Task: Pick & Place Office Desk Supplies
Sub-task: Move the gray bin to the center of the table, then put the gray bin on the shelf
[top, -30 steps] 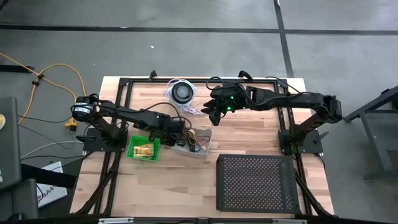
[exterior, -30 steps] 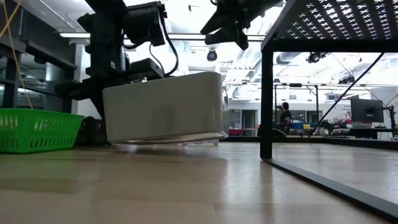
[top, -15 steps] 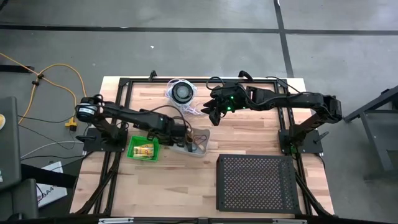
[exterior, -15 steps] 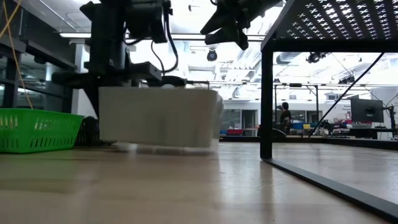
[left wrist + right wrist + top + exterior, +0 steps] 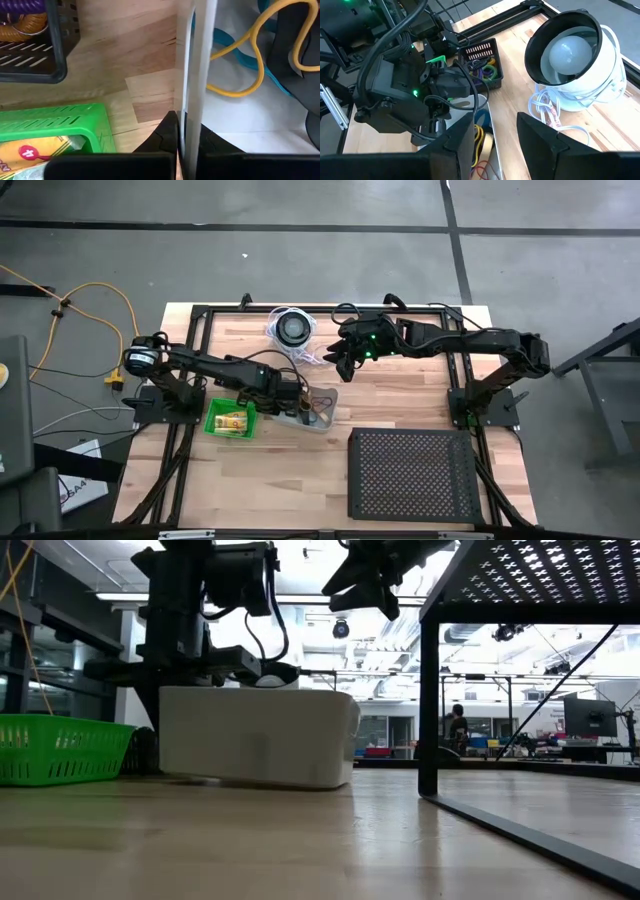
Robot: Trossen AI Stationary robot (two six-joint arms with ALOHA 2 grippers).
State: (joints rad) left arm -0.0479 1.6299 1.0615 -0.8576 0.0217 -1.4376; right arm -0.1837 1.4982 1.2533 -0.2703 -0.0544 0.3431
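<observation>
A white bin stands flat on the wooden table, near the middle. My left gripper points down at the bin's left wall and is shut on it. Yellow and blue rubber bands lie inside the bin. Beside the bin stand a green basket with a yellow packet and a small black basket holding purple and orange rings. My right gripper hangs open above the table, beyond the bin's far side. My left gripper pinches the white bin's side wall at its top rim, one finger outside and the other inside. The fingers come from above, pointing down. The bin rests level with its bottom on the table.
A round black lamp head with a white coiled cord lies at the far edge. A large black perforated tray stands on legs at the near right. A black frame runs around the table. Bare wood lies in front of the bin.
The white bin, tilted and partly raised off the table a second ago, has come down level and now sits flat. My left gripper has tipped with it, kept its hold on the wall and shifted slightly toward the table's left.
</observation>
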